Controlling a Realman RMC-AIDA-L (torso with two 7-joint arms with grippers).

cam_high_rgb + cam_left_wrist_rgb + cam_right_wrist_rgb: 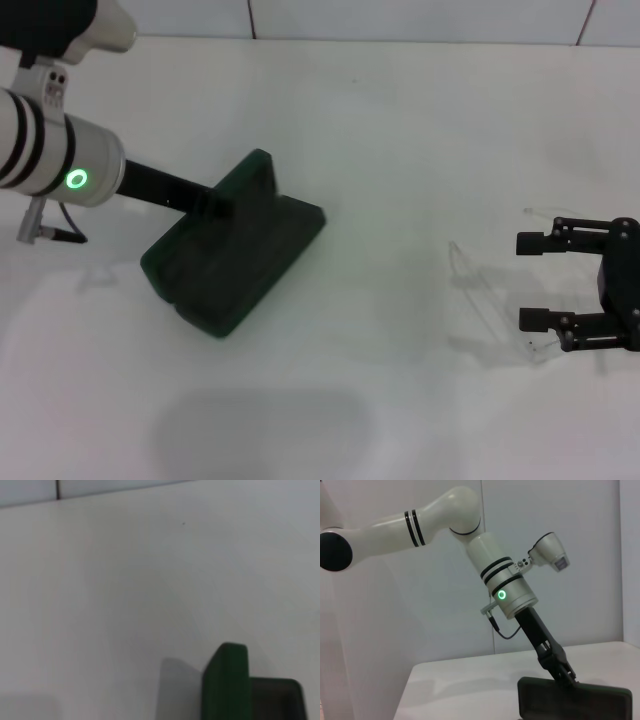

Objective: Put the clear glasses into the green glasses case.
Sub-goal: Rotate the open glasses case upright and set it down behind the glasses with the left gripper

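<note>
The green glasses case lies on the white desk left of centre in the head view, its long axis running diagonally from the near left up toward the far right. Its lid stands raised along the far-left side, and the left wrist view shows the upright lid edge beside a dark hollow with nothing discernible in it; from the head view the interior cannot be made out. No lettering is readable on the case in any view. The left pincer sits at the raised lid, on the end of a dark stem reaching in from the left arm, which carries a lit green ring; whether its fingers are clamped on the lid or just touching it cannot be told. The clear glasses rest on the desk well to the right of the case, faint against the white, the lens curving roughly near-to-far with the thin arms pointing right. The right pincer is open, its two black fingers straddling the glasses' arm side from well above the desk.
</note>
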